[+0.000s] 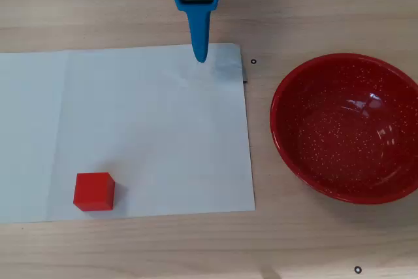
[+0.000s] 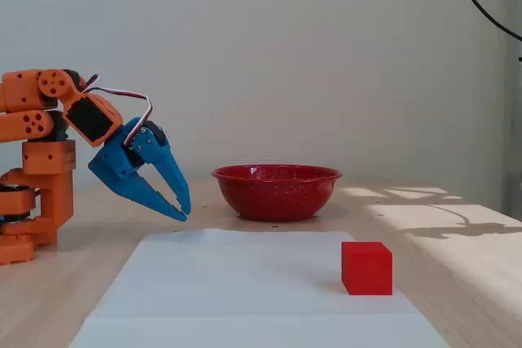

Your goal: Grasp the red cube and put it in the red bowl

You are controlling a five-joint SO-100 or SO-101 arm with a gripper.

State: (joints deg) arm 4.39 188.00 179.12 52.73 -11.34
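The red cube (image 1: 94,191) sits on a white paper sheet near its front left corner in the overhead view; in the fixed view (image 2: 366,267) it is at the front right. The red speckled bowl (image 1: 295,156) stands empty on the wooden table to the right of the sheet; in the fixed view (image 2: 276,197) it is at the back. My blue gripper (image 1: 200,57) hangs over the sheet's far edge, far from the cube and left of the bowl. In the fixed view (image 2: 184,211) its fingertips meet just above the table, holding nothing.
The white paper sheet (image 1: 150,129) covers the left and middle of the wooden table. The orange arm base (image 2: 37,201) stands at the left of the fixed view. Small black marks (image 1: 253,62) dot the table.
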